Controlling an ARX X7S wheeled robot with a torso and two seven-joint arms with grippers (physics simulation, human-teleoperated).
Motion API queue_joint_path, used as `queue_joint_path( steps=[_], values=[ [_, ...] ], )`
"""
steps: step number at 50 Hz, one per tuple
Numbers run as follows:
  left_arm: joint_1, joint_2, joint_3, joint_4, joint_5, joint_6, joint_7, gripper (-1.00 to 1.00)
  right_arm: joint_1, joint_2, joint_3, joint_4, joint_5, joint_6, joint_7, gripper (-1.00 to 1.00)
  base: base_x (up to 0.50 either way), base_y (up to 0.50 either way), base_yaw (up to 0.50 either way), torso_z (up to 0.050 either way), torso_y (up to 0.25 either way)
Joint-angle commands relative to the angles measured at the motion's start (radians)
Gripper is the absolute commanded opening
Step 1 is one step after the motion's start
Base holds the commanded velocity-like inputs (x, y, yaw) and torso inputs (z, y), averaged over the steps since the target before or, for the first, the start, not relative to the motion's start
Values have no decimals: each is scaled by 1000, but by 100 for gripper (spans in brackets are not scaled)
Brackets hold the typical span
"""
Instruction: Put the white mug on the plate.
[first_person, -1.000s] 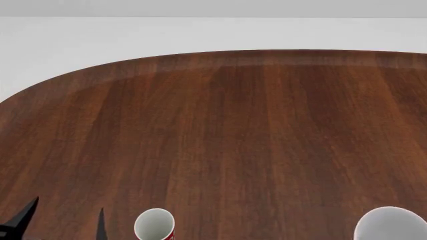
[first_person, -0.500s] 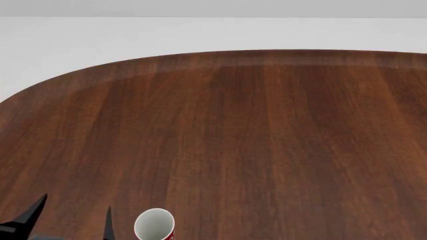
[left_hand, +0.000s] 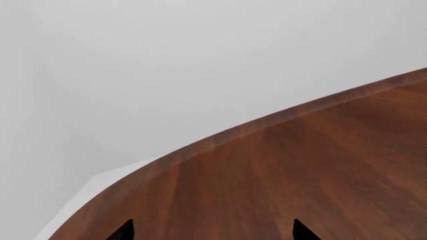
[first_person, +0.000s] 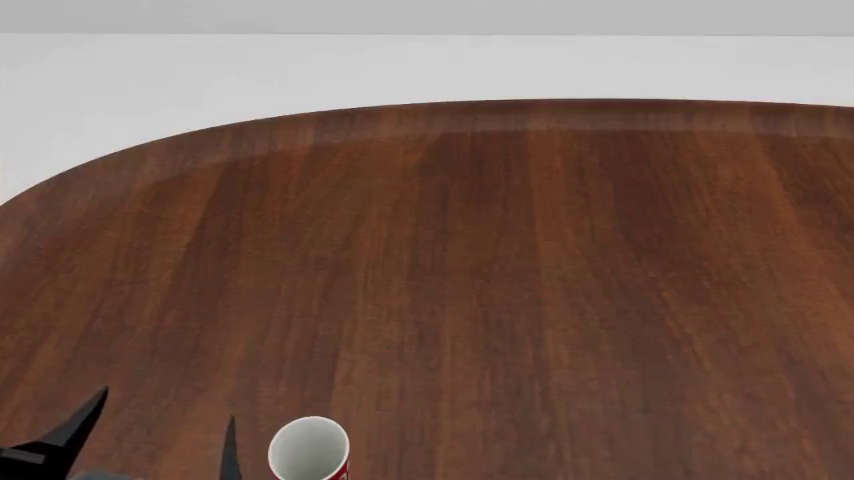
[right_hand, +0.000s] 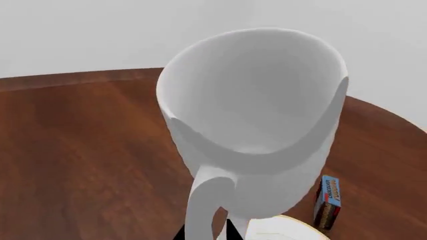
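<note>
While gripped by right end effector (right_hand: 212, 231) | white mug (right_hand: 257, 120) above plate (right_hand: 283, 229) | left end effector (first_person: 150, 440) open

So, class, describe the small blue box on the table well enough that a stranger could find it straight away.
Start from the dark brown wooden table in the right wrist view, then find the tall glossy white ceramic mug filling the middle. Just beyond its lower side stands a small blue box with printed lettering, next to the round white plate's pale rim. It is the only blue, box-shaped, printed thing there.

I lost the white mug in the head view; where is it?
Only the right wrist view shows the white mug, over the table, just above the plate.
</note>
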Motion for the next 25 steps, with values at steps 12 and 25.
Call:
queue_joint_path(
  steps=[12, 25],
  values=[
    [-8, -2, 17, 22, 2, -28, -3, 100, -14, -4, 75, 87, 25, -50, -20, -100, 0, 0, 0, 0, 0],
    [-9, -6, 26, 33, 6, -41, -7, 100, -7, -32, 100, 175, 61, -110, -63, -100, 0, 0, 0, 0, 0]
  ],
)
